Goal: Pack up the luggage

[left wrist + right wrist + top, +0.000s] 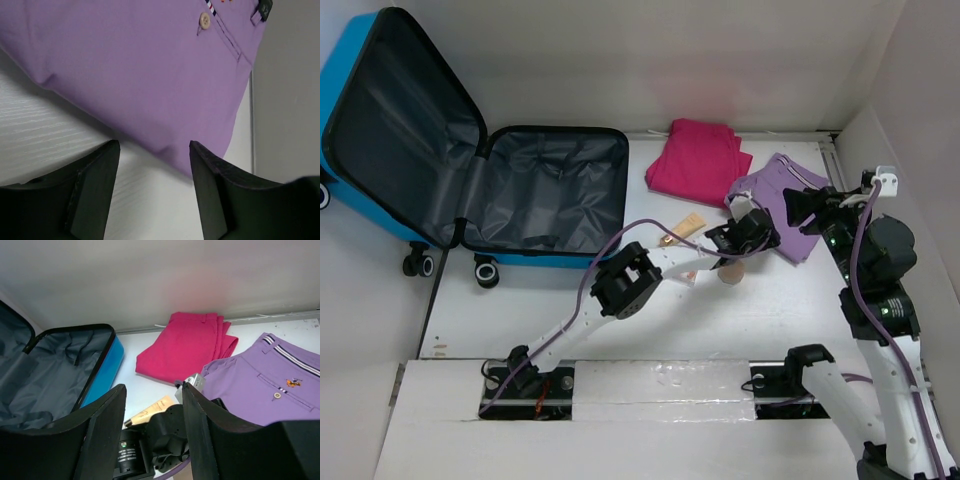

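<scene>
Purple shorts (140, 65) by outstretched L claw (154, 150), jaws apart

Left arm (620, 285) stretched forward-right, left pincer (154, 150) jaws apart. Right arm (880, 290) bent upright, right pincer (152, 390) jaws apart.

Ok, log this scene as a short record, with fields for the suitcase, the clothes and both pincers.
luggage: blue, lying open at far left, grey lining bare, nothing seen inside
pink garment: folded, on the table, right of the luggage
purple garment: folded, right of the pink one, buttoned pocket showing
tube: tan, lying near the pink garment
left pincer: open, at the purple garment's edge, gripping nothing
right pincer: open, over the purple garment's right side, empty
</scene>
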Controlling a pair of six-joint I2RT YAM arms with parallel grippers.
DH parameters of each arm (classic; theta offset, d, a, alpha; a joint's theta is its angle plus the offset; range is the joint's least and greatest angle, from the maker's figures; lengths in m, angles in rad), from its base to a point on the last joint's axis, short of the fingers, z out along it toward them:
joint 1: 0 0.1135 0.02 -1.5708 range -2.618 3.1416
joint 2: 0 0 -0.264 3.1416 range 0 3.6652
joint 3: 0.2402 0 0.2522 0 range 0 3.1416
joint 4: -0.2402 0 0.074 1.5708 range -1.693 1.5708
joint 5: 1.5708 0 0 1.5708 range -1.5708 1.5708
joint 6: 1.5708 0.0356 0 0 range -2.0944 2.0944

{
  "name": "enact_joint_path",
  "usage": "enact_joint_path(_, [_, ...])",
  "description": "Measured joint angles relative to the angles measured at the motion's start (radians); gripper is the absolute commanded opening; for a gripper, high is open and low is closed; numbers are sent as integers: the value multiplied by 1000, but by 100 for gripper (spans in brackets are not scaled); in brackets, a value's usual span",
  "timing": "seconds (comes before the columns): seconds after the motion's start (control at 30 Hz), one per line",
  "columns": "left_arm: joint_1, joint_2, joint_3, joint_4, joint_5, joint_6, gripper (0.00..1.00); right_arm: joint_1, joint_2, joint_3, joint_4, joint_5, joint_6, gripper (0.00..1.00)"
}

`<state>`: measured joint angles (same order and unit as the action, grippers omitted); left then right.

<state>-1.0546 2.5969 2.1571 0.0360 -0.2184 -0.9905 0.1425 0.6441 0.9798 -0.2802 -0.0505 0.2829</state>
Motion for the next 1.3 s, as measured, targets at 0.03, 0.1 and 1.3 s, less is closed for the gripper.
enact_joint_path(0.03, [1,6,4,5,0,-22,51,0,-1,0,0,-5,0,55])
enact_joint_path(0.1, [4,16,6,21,-2,-68,45,0,-2,0,-1,-18,0,55])
enact_joint_path(1.3, [68,-190,-384,229,85,-20,60,1,-17,-61,20,-145,24,55])
